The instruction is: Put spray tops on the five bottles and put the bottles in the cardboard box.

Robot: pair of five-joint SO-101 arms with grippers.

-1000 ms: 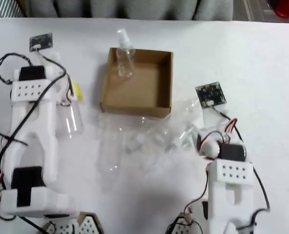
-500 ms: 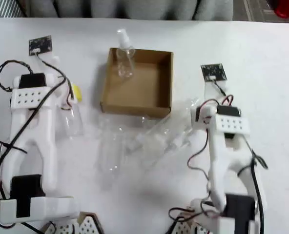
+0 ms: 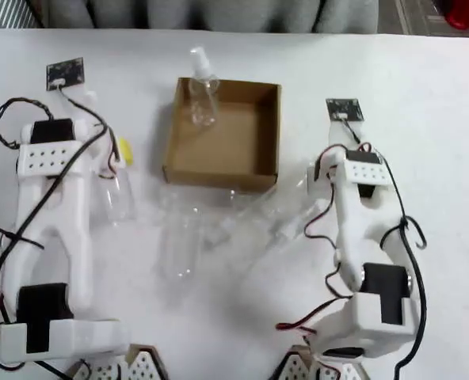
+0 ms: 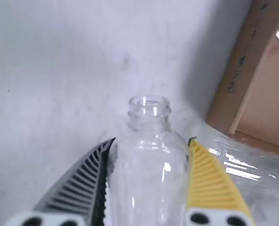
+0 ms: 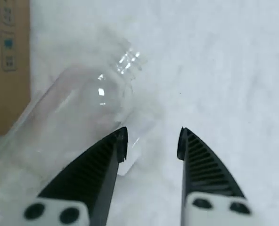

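Note:
My left gripper [image 4: 149,141] is shut on a clear, uncapped bottle [image 4: 149,155], grey finger on one side and yellow finger on the other. From above, this bottle [image 3: 120,194] is beside the left arm, left of the cardboard box [image 3: 258,170]. One bottle with a spray top [image 3: 203,91] leans in the box's far left corner. My right gripper [image 5: 151,136] is open over the table beside another uncapped bottle [image 5: 78,108] that lies by the box wall [image 5: 7,70]. A small clear piece [image 5: 130,160] lies between its fingers.
Several more clear bottles [image 3: 179,237] lie in a loose heap on the white table just in front of the box, between the two arms. The right arm [image 3: 361,182] stretches up along the heap's right side. Cables trail from both arms.
The right arm has unfolded and stretched forward towards the box's right front corner, its gripper now beside the lying bottle. The left arm shifted slightly early on with its bottle, then held still.

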